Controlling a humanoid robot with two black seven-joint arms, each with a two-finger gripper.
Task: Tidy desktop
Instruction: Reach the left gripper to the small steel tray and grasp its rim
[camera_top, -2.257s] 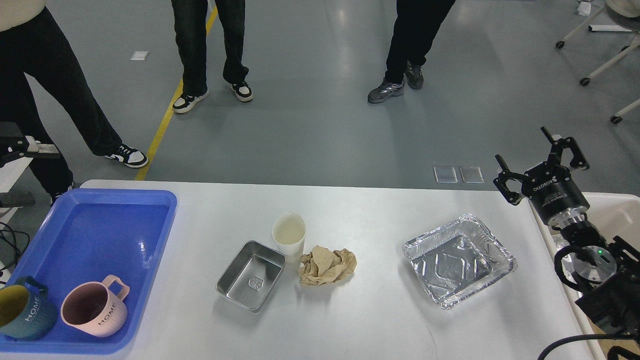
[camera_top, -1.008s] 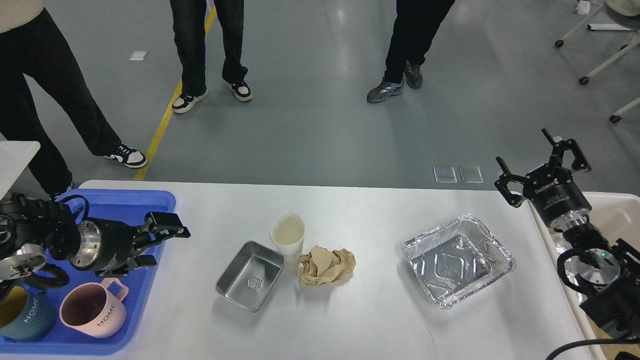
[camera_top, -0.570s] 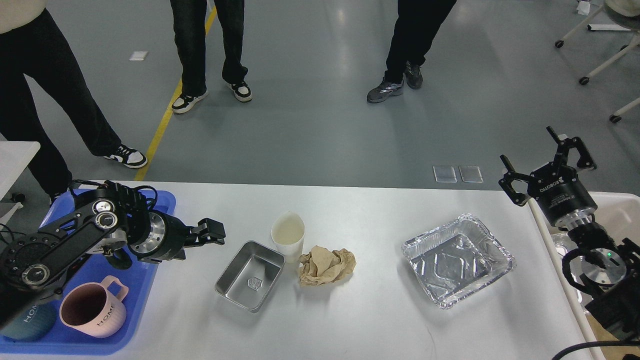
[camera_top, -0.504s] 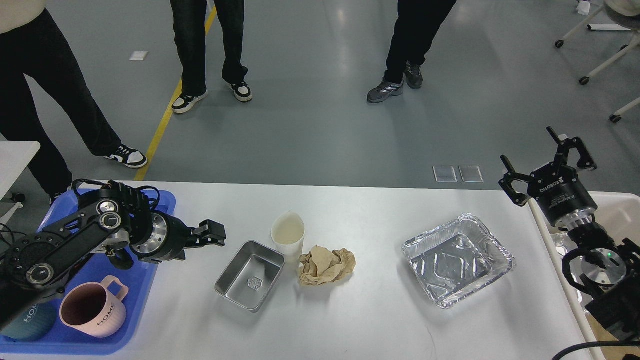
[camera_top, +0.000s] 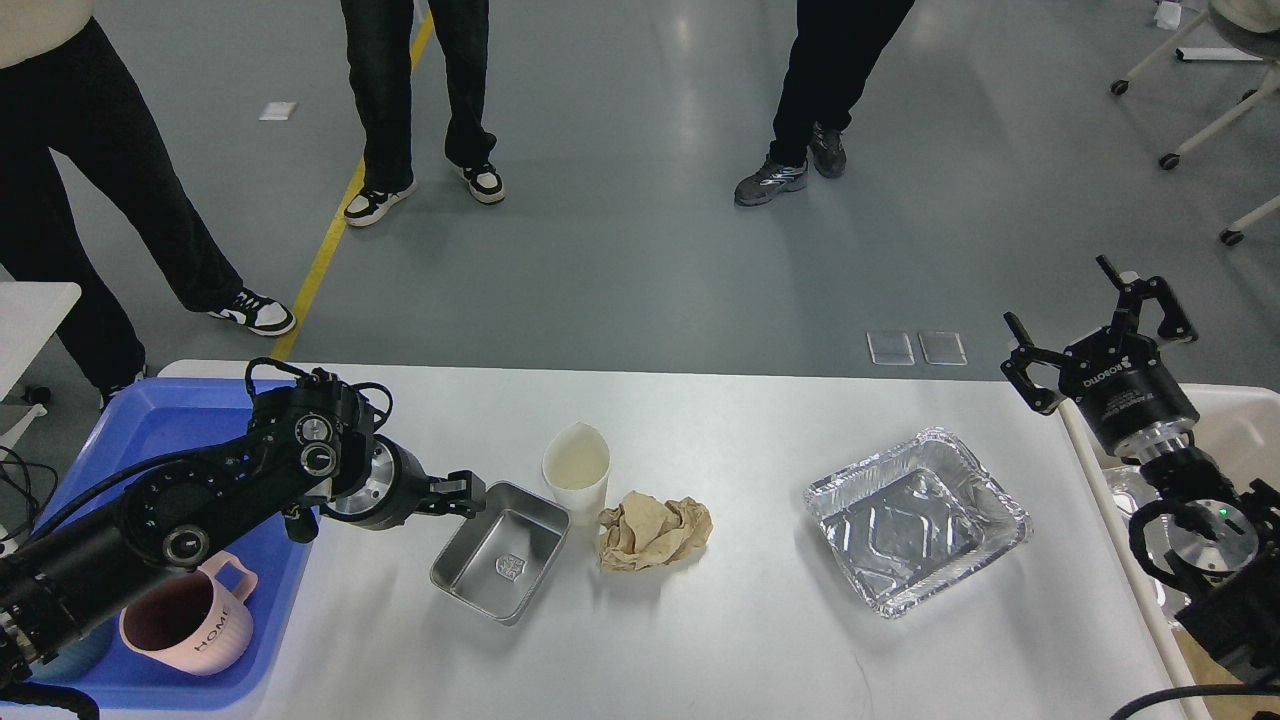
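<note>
The white desktop (camera_top: 700, 640) holds a small steel tray (camera_top: 500, 550), a white paper cup (camera_top: 577, 470) touching its far right corner, a crumpled brown paper (camera_top: 655, 532) and an empty foil tray (camera_top: 917, 520). My left gripper (camera_top: 462, 494) is low at the steel tray's left rim, its fingers well apart and holding nothing. My right gripper (camera_top: 1090, 318) is open and empty, raised at the table's far right edge, beyond the foil tray.
A blue plastic tray (camera_top: 170, 430) at the left holds a pink mug (camera_top: 185, 612); my left arm crosses over it. A cream-white bin (camera_top: 1240, 420) stands off the right edge. Three people stand on the floor beyond the table.
My left arm has come in from the left over the blue tray and reached right, up to the steel tray's left rim. My right gripper has risen slightly.
</note>
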